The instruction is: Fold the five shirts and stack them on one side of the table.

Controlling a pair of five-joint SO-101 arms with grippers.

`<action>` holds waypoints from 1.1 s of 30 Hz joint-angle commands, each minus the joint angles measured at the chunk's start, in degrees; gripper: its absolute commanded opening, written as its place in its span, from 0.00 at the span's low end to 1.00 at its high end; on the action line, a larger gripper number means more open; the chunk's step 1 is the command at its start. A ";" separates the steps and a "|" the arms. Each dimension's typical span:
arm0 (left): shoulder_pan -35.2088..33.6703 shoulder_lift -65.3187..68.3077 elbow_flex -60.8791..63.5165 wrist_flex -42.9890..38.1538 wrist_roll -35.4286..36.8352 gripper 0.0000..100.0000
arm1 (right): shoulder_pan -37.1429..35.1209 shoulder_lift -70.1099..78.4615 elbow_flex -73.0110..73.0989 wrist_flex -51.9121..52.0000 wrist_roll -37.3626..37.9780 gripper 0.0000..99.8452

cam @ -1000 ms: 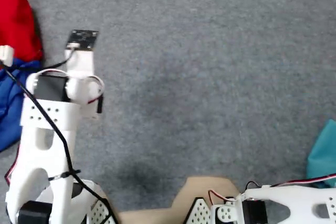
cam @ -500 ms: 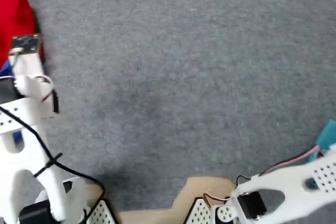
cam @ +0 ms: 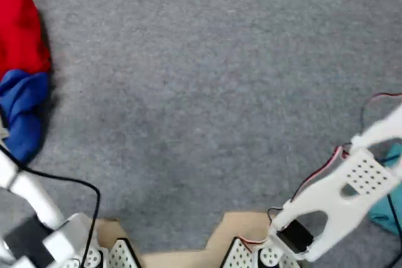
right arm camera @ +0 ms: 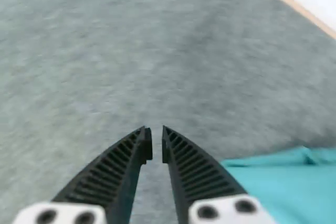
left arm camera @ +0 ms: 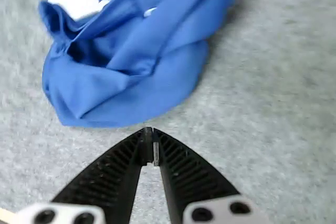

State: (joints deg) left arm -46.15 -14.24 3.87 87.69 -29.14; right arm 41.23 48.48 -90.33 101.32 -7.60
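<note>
A crumpled blue shirt (cam: 22, 112) lies at the table's left edge, below a red shirt (cam: 20, 28). In the left wrist view the blue shirt (left arm camera: 136, 51) sits just beyond my left gripper (left arm camera: 149, 149), whose black fingers are shut with nothing between them. A teal shirt (cam: 388, 196) lies at the right edge, partly hidden by the right arm (cam: 345, 196). In the right wrist view the teal shirt (right arm camera: 283, 182) is beside my right gripper (right arm camera: 155, 145), which hovers over bare felt with its fingers nearly touching and nothing held.
Grey felt (cam: 213, 92) covers the whole table. A tan board (cam: 245, 230) shows at the front edge between the two arm bases. A black cable (cam: 69, 183) runs across the felt at the front left.
The left arm swung further left to the left edge by the blue shirt. The right arm rose and swung toward the back across the teal shirt.
</note>
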 commanded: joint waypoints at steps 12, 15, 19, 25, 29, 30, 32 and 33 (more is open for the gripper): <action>-5.45 39.60 -39.65 10.90 0.09 0.16 | -22.81 -12.00 11.21 1.14 -1.41 0.08; -5.80 43.65 -44.40 11.43 -0.18 0.16 | -25.71 -16.57 19.82 1.05 -3.16 0.08; -6.51 47.08 -47.12 11.43 -1.23 0.16 | -28.53 -21.85 28.97 1.05 -6.77 0.08; -6.51 50.77 -46.59 11.43 -3.87 0.05 | -29.41 -26.42 36.88 0.97 -8.79 0.08; -6.07 51.74 -46.51 11.43 -3.52 0.02 | -29.23 -28.70 39.69 0.97 -8.79 0.08; -6.07 51.74 -46.51 11.43 -3.52 0.02 | -29.23 -29.23 40.22 0.97 -8.79 0.08; -6.07 51.47 -46.59 11.43 -3.52 0.02 | -29.14 -30.02 41.10 0.97 -8.79 0.08; -6.07 51.38 -47.03 11.60 -3.43 0.02 | -29.14 -30.46 41.45 0.97 -9.14 0.08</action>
State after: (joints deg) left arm -52.22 38.33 -40.18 98.51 -32.57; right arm 12.66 22.37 -49.45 101.49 -15.78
